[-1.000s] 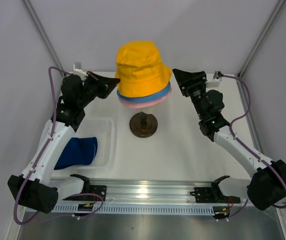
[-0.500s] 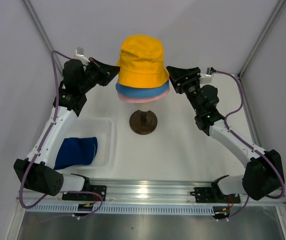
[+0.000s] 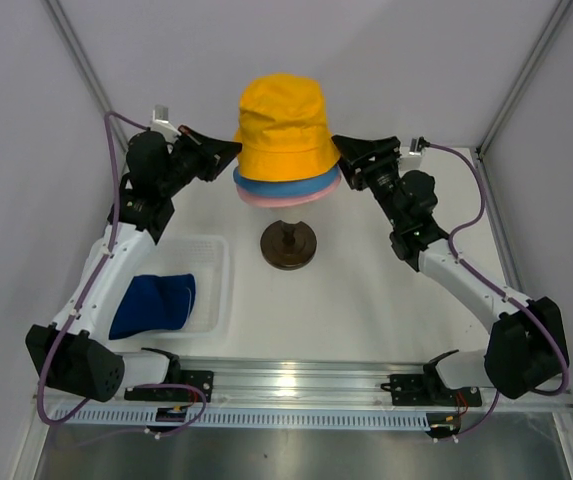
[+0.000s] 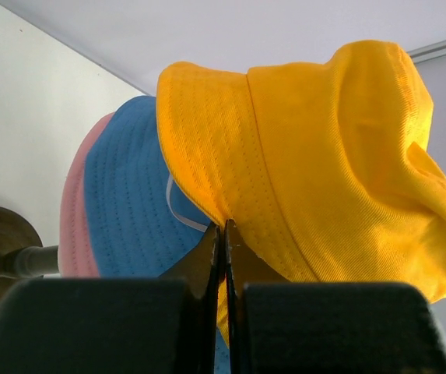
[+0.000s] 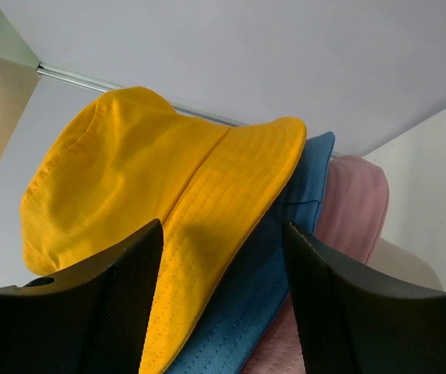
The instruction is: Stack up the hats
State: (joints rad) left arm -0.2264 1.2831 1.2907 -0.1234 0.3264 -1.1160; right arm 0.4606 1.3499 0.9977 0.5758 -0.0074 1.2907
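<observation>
The white table [image 3: 366, 300] fills the enclosure, with both arms reaching from its near edge towards the back. On the left side lies the clear plastic tray [image 3: 216, 262], and the dark navy hat [image 3: 154, 305] sits crumpled inside it, well apart from the others.

The other three hats are stacked at the back centre, raised above the dark brown round base [image 3: 288, 247] on its post. The yellow hat [image 3: 284, 125] is on top, the light blue hat [image 3: 266, 187] is under it and the pink hat [image 3: 278, 200] is at the bottom, so only the brims of the lower two show. Whatever carries the stack is hidden under the fabric.

The left gripper [image 3: 228, 155] comes in at the left edge of the stack. In the left wrist view its fingers [image 4: 207, 265] are pressed together, with the edge of the yellow brim pinched at their tips and a sliver of yellow fabric showing between them lower down. The blue and pink brims hang to the left of that pinch, outside the grip.

The right gripper [image 3: 341, 150] sits just beside the right edge of the stack. In the right wrist view its two fingers [image 5: 129, 288] are spread wide and the yellow brim runs across the gap between them, with blue and pink beyond. Whether either finger touches the fabric cannot be told
</observation>
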